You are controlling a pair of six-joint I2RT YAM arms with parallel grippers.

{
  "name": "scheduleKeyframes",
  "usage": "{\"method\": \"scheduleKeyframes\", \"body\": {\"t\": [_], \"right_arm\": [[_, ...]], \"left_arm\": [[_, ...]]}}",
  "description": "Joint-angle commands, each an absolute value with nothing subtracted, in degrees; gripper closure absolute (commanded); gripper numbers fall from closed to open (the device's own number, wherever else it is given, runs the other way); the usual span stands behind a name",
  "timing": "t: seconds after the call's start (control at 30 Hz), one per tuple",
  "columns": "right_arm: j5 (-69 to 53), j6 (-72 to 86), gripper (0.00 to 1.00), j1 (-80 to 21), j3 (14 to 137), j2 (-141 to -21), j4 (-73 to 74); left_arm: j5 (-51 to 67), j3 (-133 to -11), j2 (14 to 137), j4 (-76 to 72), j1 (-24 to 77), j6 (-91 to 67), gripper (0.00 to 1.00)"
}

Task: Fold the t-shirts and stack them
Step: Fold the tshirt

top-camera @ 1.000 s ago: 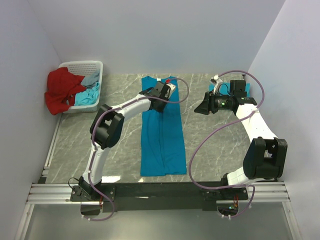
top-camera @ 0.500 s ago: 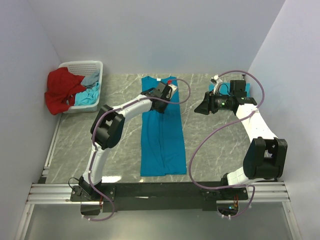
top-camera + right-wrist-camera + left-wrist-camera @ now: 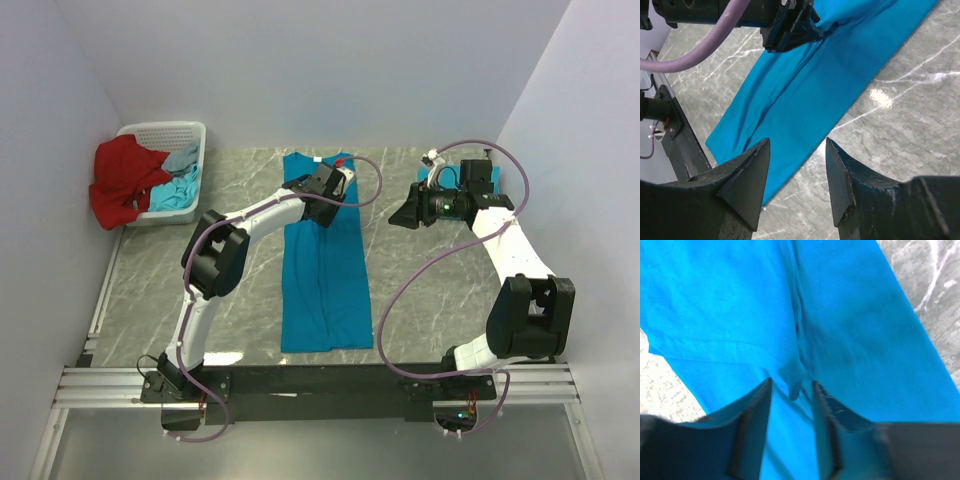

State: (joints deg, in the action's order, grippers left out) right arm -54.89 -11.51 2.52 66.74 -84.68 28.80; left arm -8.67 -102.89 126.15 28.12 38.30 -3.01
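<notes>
One teal-blue t-shirt (image 3: 327, 265) lies folded lengthwise into a long strip down the table's middle. My left gripper (image 3: 325, 200) sits low over the strip's far part. In the left wrist view the left gripper (image 3: 791, 385) is open, and a small pucker of shirt cloth (image 3: 794, 380) stands loose just ahead of its fingertips (image 3: 762, 395). My right gripper (image 3: 402, 217) hovers right of the shirt, above bare table. The right gripper (image 3: 796, 145) is open and empty, looking down on the shirt (image 3: 805, 85) and the left gripper (image 3: 790, 25). A patch of teal cloth (image 3: 452, 176) shows behind the right arm.
A white basket (image 3: 190, 135) at the back left holds red and teal clothes, and the red one (image 3: 120, 185) hangs over its side. Grey marble table (image 3: 430, 300) shows on both sides of the shirt. Walls close in on left, back and right.
My left gripper's jaws have spread apart and let the cloth go. Neither arm has visibly shifted in the top view.
</notes>
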Motion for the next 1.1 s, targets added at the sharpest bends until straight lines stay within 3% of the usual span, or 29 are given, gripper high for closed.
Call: {"method": "scheduleKeyframes", "body": {"t": [0.0, 0.17, 0.27, 0.3, 0.6, 0.73, 0.87, 1.0, 1.07], "right_arm": [[-56.1, -12.2, 0.45, 3.1, 69.3, -84.9, 29.0], [-56.2, -12.3, 0.45, 3.1, 69.3, -85.0, 29.0], [-56.2, -13.0, 0.45, 3.0, 69.4, -85.2, 29.6], [-56.2, -13.2, 0.45, 3.1, 69.5, -85.1, 30.0], [-56.7, -19.2, 0.41, 1.9, 68.9, -82.5, 31.9], [-58.6, -28.0, 0.39, 0.6, 67.7, -80.4, 33.7], [-64.0, -44.1, 0.18, -1.8, 59.6, -74.8, 34.2], [-61.5, -50.0, 0.16, -6.4, 48.3, -66.1, 22.1], [-57.2, -52.5, 0.2, -11.1, 48.7, -66.6, 23.8]], "left_arm": [[-10.6, -103.9, 123.3, 27.5, 38.7, -3.8, 0.54], [-10.5, -101.3, 116.4, 22.6, 38.6, -3.5, 0.38], [-13.0, -97.5, 109.7, 18.6, 38.0, -3.5, 0.15], [-13.7, -94.3, 106.0, 15.2, 37.5, -4.5, 0.01], [8.4, -72.8, 83.9, 9.8, 24.6, -6.3, 0.0], [15.5, -61.8, 74.5, 9.5, 24.9, 0.2, 0.01], [23.3, -46.4, 61.3, 6.5, 29.6, 11.7, 0.03], [24.0, -37.2, 46.7, 5.6, 34.4, 18.3, 0.03], [27.2, -35.3, 41.2, 6.8, 34.7, 18.1, 0.06]]}}
